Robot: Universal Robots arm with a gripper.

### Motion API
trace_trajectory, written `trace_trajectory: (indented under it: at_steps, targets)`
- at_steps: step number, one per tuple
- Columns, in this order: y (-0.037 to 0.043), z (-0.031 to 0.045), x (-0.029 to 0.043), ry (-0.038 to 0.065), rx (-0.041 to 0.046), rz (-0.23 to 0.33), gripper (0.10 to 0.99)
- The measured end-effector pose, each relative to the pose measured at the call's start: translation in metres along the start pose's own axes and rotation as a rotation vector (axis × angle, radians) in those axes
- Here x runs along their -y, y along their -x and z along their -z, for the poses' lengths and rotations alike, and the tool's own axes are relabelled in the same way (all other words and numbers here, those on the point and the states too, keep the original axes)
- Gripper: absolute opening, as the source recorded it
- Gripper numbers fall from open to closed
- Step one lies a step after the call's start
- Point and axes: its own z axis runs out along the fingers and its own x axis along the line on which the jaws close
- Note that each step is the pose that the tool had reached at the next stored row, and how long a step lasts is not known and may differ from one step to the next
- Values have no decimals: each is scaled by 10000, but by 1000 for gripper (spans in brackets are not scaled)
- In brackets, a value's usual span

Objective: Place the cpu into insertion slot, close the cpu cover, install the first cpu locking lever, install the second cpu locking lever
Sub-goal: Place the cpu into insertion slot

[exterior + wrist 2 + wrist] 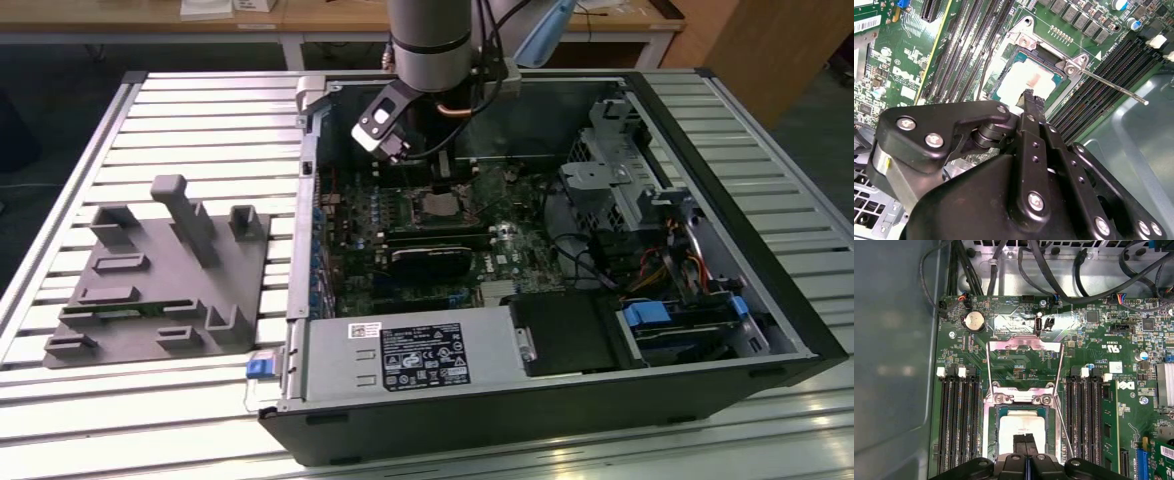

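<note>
We see the black two-finger gripper (1025,444) directly above the cpu (1021,422), a small flat square chip with a pale grey metallic top. The chip lies in its socket on the green motherboard (1089,340), between two banks of long black memory slots (956,425). The fingers are pressed together with no gap we can make out, and nothing is held between them. In the second wrist view the fingertips (1029,97) point down at the chip's top face; we cannot tell whether they touch it.

We judge the key relation to be the cpu cover (1025,343), a thin silvery metal frame with an open middle. It is swung back on its hinge, on the far side of the socket from the gripper, and the board shows through its opening. Its length runs from the hinge line straight away from the fingertips, in line with the memory slots.

The chip is square, so it has no long axis; its edges sit parallel to the socket walls. A thin steel locking lever (1065,425) stands unlatched beside the socket, slanting along its side.
</note>
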Motion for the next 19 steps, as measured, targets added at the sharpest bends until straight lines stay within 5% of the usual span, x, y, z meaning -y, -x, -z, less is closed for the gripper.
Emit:
trace_trajectory:
  at_steps: [14, 19]
  targets:
    - [-7, 223, -28, 0, 1, 0, 106]
    - [-7, 227, -31, -50, -2, 1, 106]
